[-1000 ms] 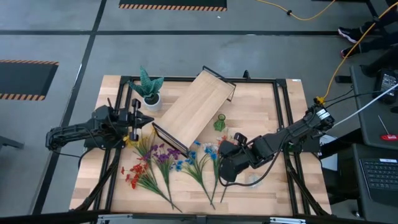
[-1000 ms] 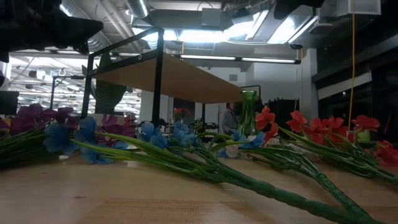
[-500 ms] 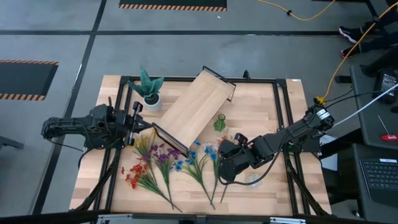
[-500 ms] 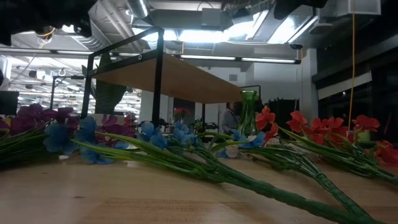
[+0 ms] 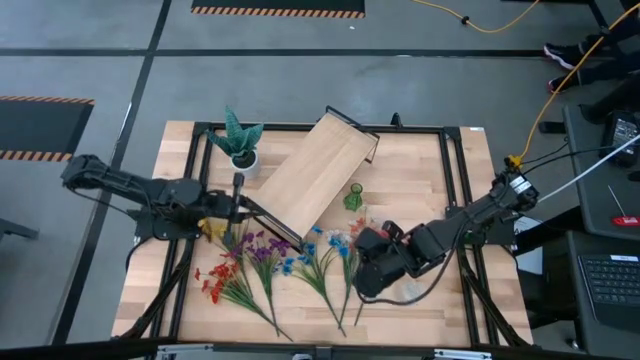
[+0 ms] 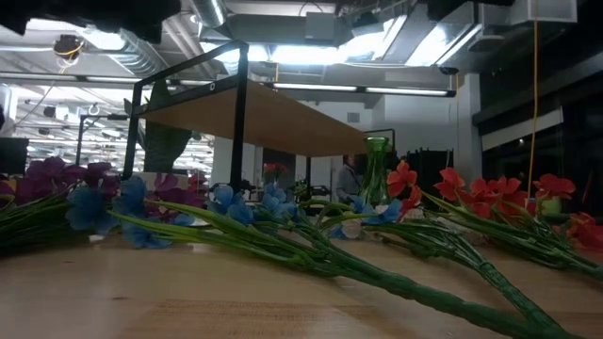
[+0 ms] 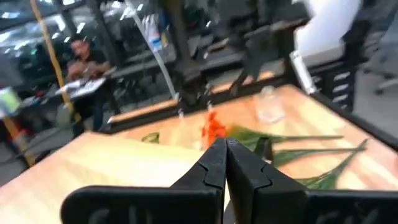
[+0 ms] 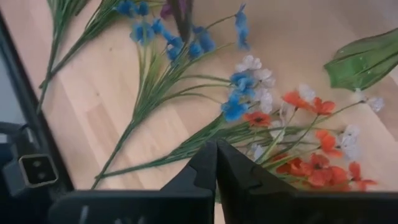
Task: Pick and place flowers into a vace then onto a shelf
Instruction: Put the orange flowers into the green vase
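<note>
The flowers [image 5: 270, 262] lie in a row on the table's near half, stems toward the near edge; the low view shows them flat on the wood [image 6: 311, 250]. The small green vace [image 5: 354, 197] stands upright beside the shelf [image 5: 315, 172], which sits slantwise on its black legs. My left gripper [image 5: 243, 207] is shut and empty, pointing level at the shelf's near corner, above the leftmost blossoms. My right gripper [image 5: 362, 278] is shut and empty, pointing steeply down over the red and blue blossoms [image 8: 249, 115], clear of them.
A spiky green plant in a white pot [image 5: 240, 146] stands at the far left, beside the shelf. A small clear glass thing [image 5: 408, 290] lies near my right gripper. A black frame [image 5: 455, 180] runs round the table. A person sits beyond the table [image 7: 84, 59].
My left gripper has swung out from the table's left side toward the shelf's near corner, rising a little, its arm stretching out behind it. It has stayed shut. The flowers, vace and shelf have not moved.
</note>
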Motion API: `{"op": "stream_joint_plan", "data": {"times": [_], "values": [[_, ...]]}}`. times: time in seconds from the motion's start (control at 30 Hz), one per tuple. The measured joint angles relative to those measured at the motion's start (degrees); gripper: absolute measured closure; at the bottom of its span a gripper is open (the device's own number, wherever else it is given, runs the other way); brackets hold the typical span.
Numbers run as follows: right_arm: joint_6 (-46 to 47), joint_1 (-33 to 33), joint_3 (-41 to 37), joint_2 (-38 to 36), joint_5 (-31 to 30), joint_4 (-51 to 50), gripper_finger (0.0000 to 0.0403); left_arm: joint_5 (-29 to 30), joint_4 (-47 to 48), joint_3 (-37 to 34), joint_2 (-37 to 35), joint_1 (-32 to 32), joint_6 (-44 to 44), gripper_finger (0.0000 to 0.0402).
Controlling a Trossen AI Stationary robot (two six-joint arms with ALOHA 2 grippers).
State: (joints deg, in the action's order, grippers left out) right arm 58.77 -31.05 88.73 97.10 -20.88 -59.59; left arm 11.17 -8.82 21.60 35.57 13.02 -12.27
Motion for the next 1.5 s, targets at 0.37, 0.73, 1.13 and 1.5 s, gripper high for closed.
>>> {"op": "stream_joint_plan", "data": {"times": [0.37, 0.73, 1.13, 1.5], "values": [[11.5, -4.2, 0.0, 0.4, 0.0, -1.5, 0.04, 10.5, -0.2, 4.4, 8.7, 6.0, -3.2, 0.0398], [11.7, -4.5, 0.0, 4.7, 0.9, -1.6, 0.0365, 10.5, -0.2, 4.4, 8.8, 6.2, -3.4, 0.0398], [17.1, -3.6, 0.0, 9.2, 4.9, 0.1, 0.0277, 10.5, -0.2, 4.4, 8.8, 6.2, -3.5, 0.0398], [27.5, -3.6, 0.0, 13.2, 5.9, -1.2, 0.0225, 10.5, -0.1, 4.4, 8.8, 6.2, -3.5, 0.0398]]}}
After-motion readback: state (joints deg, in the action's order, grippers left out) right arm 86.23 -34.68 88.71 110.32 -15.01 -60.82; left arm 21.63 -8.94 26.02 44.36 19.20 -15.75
